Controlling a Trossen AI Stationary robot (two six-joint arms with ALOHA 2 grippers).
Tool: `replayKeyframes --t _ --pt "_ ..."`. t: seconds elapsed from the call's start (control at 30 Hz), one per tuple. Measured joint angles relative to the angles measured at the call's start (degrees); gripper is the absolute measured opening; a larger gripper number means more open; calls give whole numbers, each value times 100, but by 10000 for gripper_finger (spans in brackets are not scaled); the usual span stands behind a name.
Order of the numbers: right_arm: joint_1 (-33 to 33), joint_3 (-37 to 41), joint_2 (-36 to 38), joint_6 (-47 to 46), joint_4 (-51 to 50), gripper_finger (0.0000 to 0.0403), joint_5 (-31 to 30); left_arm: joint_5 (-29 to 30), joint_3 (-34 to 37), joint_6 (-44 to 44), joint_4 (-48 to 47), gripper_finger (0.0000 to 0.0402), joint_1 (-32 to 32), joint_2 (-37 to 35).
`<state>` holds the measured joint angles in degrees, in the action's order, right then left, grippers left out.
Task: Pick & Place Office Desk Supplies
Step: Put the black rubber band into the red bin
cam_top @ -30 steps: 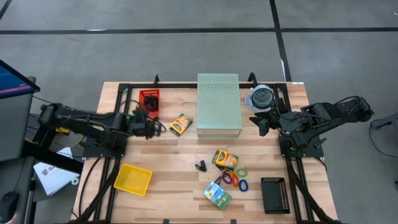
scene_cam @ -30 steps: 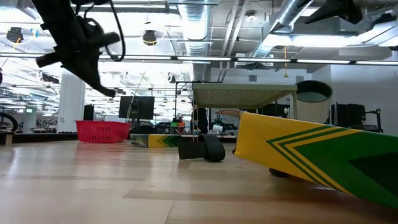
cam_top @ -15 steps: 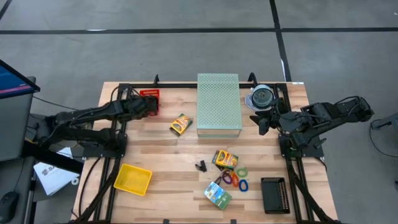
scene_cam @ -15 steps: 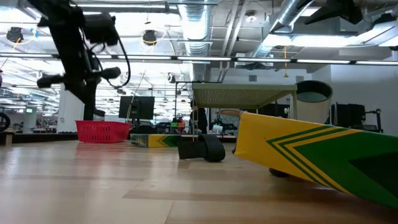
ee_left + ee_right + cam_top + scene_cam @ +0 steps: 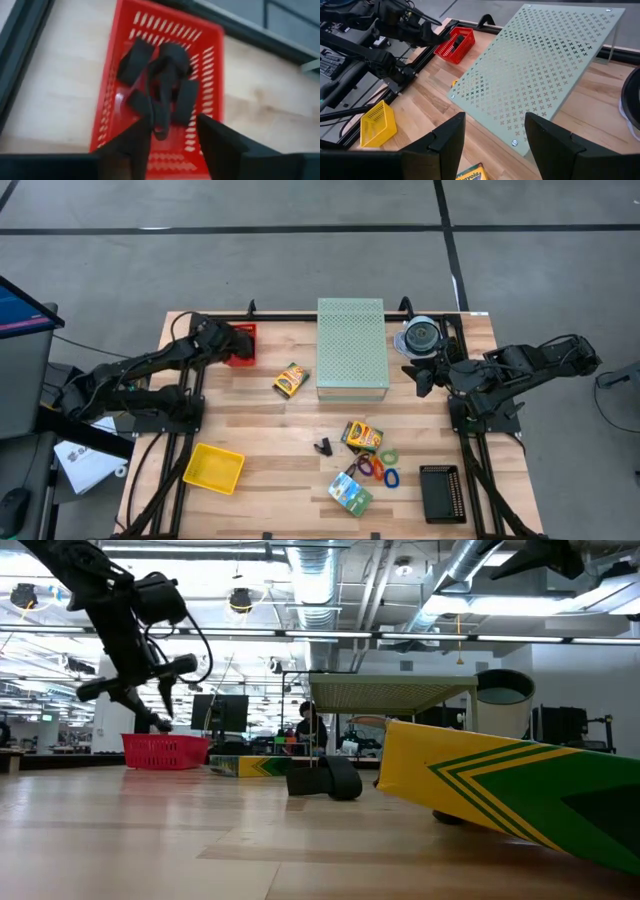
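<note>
End effector (image 5: 172, 131) open over binder clips (image 5: 160, 82).

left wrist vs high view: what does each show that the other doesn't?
Left wrist only: the black binder clips lying piled inside the red basket, with the left hand open right above them, holding nothing.

High view only: the rest of the table: the pale green perforated box, yellow basket, black basket, the crayon boxes, the coloured loops, one loose clip, and the right hand waiting open beside the round grey holder.

Both: the red basket at the table's far left corner, with the left hand over it.
</note>
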<state>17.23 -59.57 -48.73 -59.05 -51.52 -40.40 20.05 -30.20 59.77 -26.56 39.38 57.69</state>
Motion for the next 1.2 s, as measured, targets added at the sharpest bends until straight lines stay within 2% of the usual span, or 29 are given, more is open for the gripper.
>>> replayKeyframes --t 0.23,0.43,0.5,0.6,0.77,0.83,0.9,1.0,1.1,1.2 --pt "0 0 -1 -54 -52 202 -1 -96 0 -245 380 228 -1 0" --pt "0 0 0 -99 -52 202 0 -123 -13 -722 363 247 -72 -35" --pt "0 0 0 -100 -52 202 0 -378 -13 -880 465 247 -116 -34" --pt "0 0 0 -100 -52 202 0 -1485 -13 -1678 950 240 -277 -33" --pt "0 0 -1 -146 -52 202 0 -4101 -13 -2327 2298 217 -1033 -33" --pt "0 0 -1 -143 -52 202 0 -4567 -17 -2378 2881 205 -1593 -33" --pt "0 0 -1 -122 -52 202 0 -4620 -22 -2720 3127 195 -2275 -33" --pt "0 0 -2 -120 -60 202 0 -4472 -22 -3245 2829 186 -3302 -30" --pt "0 0 -2 -122 -62 202 0 -3697 -17 -3468 2436 187 -4208 136" --pt "0 0 -2 -118 -65 202 1 -2735 -17 -3891 2586 196 -4985 375"
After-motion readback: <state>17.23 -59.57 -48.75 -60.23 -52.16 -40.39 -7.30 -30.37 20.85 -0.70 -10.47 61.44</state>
